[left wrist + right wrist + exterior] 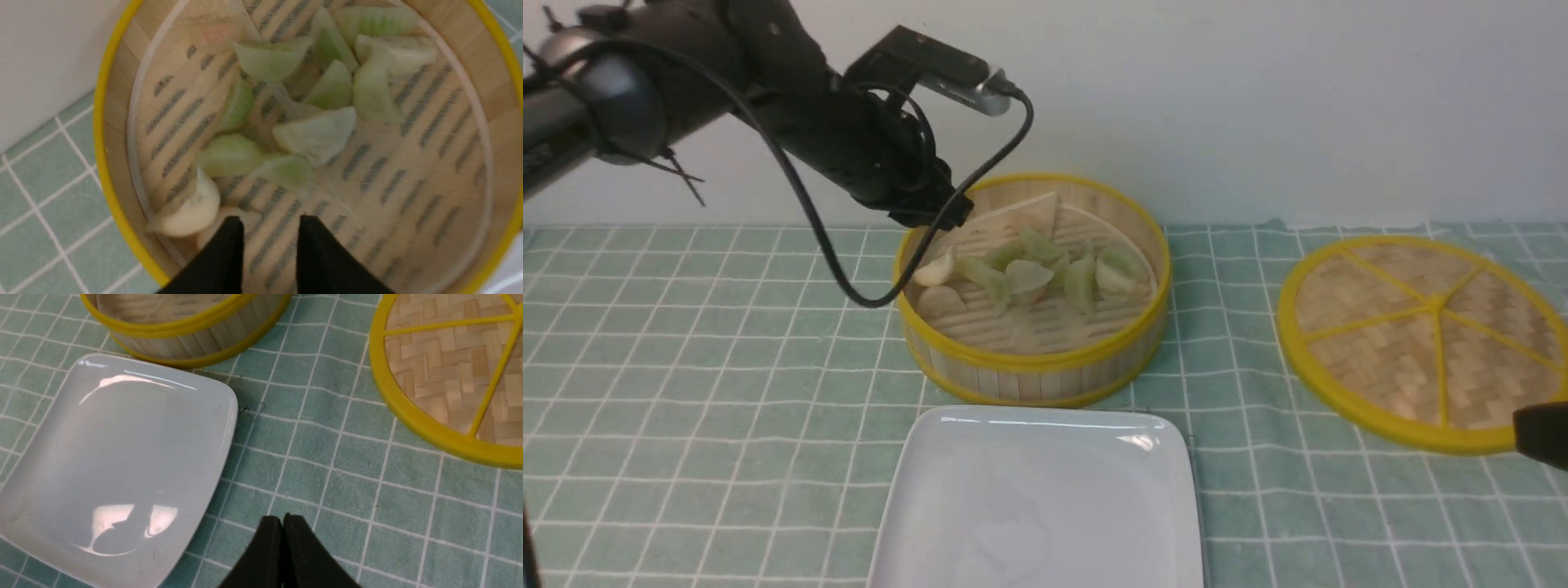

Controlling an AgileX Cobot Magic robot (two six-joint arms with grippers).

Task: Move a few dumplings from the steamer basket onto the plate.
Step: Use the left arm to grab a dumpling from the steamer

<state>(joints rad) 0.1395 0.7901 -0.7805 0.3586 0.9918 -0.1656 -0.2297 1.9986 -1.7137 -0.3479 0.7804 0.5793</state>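
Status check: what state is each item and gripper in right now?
steamer basket: uncovered, holding dumplings.
dumplings: all in the basket, none gripped.
plate: bare, no dumplings yet.
lid: off, lying flat on the cloth.
left gripper: open, empty, over the basket.
right gripper: shut, empty, above the cloth.

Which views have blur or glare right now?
Left wrist view: dumplings and steamer basket look soft, likely motion blur. Right wrist view: sharp, with bright glare patches on the plate. Front view: mostly sharp, with a small highlight near the plate's far right corner.
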